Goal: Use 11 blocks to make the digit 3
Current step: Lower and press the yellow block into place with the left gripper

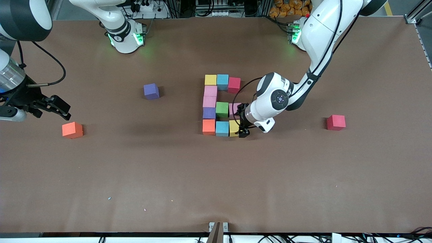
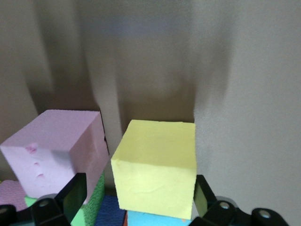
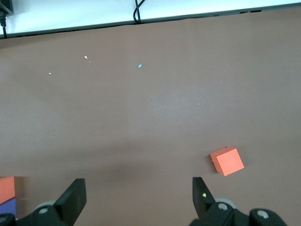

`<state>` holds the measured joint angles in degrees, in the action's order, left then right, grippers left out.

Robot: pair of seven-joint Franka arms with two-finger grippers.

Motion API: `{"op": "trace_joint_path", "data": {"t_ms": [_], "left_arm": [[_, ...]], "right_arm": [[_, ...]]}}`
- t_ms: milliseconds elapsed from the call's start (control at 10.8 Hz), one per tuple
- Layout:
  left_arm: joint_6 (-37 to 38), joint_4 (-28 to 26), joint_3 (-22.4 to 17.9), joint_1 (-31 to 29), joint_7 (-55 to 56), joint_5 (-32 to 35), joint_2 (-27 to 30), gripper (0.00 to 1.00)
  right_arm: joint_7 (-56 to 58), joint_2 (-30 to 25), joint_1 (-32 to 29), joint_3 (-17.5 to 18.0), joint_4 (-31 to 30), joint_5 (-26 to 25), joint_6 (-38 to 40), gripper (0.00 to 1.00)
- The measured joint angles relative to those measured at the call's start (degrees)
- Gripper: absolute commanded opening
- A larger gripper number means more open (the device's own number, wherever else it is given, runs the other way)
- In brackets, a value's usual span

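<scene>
Yellow block (image 2: pixel 155 169) between open left gripper (image 1: pixel 243 125) fingers, pink block (image 1: pixel 234 108) half hidden.

Robotics lab bench, two white Franka arms (image 1: pixel 317 37) standing bolted along a brown-covered table (image 1: pixel 168 175), green status lights glowing at their bases, power strips and cable bundles (image 1: pixel 148 6) trailing at the table's edge, aluminium frame rails (image 1: pixel 416 13) bordering one corner
</scene>
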<state>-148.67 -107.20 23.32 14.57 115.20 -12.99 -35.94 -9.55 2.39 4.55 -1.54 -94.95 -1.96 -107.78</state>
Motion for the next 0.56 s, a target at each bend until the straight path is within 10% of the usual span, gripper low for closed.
{"op": "trace_joint_path", "data": {"t_ms": [555], "left_arm": [[0.3,-0.1,-0.5,-1.3,0.6,0.3,3.1,1.00]], "right_arm": [[0.0,0.3,0.0,0.1,0.0,0.0,-0.5,1.00]]}}
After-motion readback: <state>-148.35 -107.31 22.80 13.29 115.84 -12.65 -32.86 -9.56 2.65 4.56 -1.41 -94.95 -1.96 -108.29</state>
